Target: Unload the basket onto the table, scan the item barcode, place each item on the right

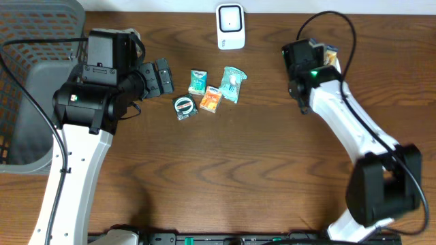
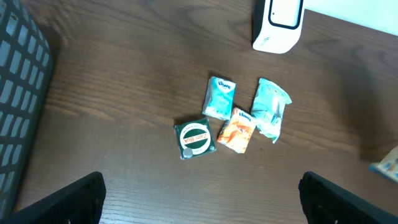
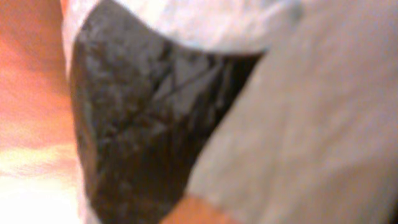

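Bare table lies open across the lower centre; the packet cluster, white scanner and upper-left basket block passage.

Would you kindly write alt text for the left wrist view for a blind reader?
Four items cluster on a wooden table: a teal packet, an orange packet, a pale blue pouch and a green-labelled pack. A white scanner stands beyond them, a grey basket at left; the left gripper frames the bottom corners with open jaws.

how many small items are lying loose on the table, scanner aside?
4, clustered in front of the scanner: teal packet, orange packet, square green packet, pale teal pouch. A fifth packet seems held in the right hand; more may be hidden.
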Controlling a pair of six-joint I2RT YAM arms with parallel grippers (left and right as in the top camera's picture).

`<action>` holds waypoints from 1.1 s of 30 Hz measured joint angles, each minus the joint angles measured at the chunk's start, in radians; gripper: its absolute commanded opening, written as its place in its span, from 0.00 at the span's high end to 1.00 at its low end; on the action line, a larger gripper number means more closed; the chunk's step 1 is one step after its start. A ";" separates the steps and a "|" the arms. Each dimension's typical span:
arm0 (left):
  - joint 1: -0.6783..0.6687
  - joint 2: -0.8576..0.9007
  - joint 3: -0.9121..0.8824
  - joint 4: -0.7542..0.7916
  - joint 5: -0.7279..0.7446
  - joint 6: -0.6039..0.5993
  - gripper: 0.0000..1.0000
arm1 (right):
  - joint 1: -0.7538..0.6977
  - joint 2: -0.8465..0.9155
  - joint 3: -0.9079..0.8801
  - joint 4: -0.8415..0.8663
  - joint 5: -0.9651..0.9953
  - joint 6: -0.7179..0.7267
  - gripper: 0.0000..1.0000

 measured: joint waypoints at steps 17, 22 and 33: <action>0.000 0.000 0.000 0.000 0.000 0.000 0.02 | 0.278 0.155 0.082 -0.100 -0.386 -0.011 0.48; 0.000 0.000 0.000 0.000 0.000 0.000 0.02 | 0.255 0.158 0.265 -0.232 -0.496 0.004 0.28; 0.000 0.000 0.000 0.000 0.000 0.000 0.02 | -0.027 0.156 0.403 -0.314 -0.728 -0.089 0.83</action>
